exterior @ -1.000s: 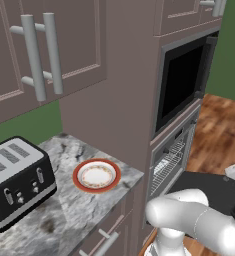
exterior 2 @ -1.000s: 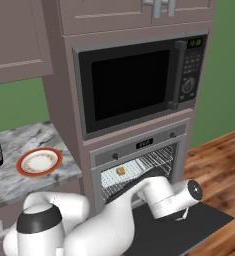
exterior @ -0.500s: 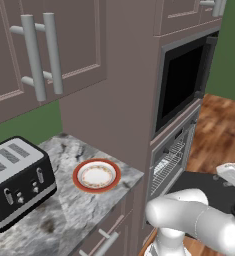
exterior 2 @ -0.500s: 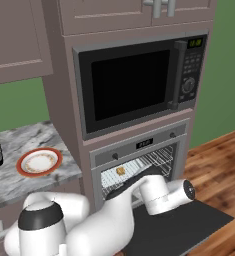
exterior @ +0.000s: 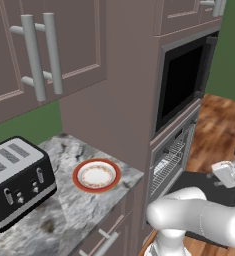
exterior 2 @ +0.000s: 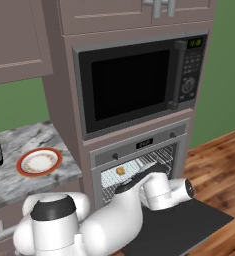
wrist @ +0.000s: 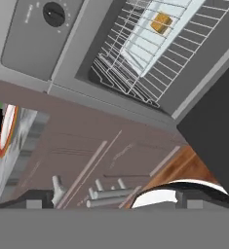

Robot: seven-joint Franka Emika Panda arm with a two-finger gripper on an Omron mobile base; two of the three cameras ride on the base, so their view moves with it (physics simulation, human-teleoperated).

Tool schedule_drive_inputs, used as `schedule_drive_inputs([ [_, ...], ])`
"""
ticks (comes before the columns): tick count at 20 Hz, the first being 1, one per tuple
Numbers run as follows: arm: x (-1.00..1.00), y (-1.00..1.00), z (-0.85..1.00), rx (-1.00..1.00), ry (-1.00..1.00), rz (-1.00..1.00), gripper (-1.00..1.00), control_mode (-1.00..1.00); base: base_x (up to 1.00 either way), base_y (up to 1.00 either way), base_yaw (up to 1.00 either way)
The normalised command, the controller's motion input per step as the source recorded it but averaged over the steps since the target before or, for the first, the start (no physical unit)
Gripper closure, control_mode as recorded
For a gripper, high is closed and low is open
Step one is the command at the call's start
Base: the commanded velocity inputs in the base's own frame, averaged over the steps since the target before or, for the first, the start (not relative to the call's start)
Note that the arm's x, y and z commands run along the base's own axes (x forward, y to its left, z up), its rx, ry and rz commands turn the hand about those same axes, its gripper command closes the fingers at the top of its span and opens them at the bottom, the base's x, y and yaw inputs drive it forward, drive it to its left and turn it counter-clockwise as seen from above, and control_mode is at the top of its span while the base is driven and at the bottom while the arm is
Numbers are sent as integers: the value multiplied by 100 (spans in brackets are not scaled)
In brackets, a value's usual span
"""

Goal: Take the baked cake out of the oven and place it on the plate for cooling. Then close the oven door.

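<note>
Baked cake [exterior 2: 120, 170] inside open oven [exterior 2: 139, 165]

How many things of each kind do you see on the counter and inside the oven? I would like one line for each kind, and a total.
Toaster: 1
Plate: 1
Cake: 1
Baking tray: 1
Total: 4

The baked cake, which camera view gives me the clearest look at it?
The hand view: the baked cake sits on the pale baking tray, seen through the oven's wire rack. The right base view shows it as a small golden speck just behind the arm. From the left base view I cannot make it out.
</note>
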Motion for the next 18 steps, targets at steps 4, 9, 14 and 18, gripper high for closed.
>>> schedule_drive_inputs([
  [4, 9, 10, -4, 11, 0, 9, -100, -100, 0, 0, 0],
  [9, 3, 12, -4, 9, 0, 8, -100, -100, 0, 0, 0],
  [14, 0, 15, -13, 5, -1, 2, -100, -100, 0, 0, 0],
  [18, 0, 20, -8, 8, 0, 0, -100, -100, 0, 0, 0],
])
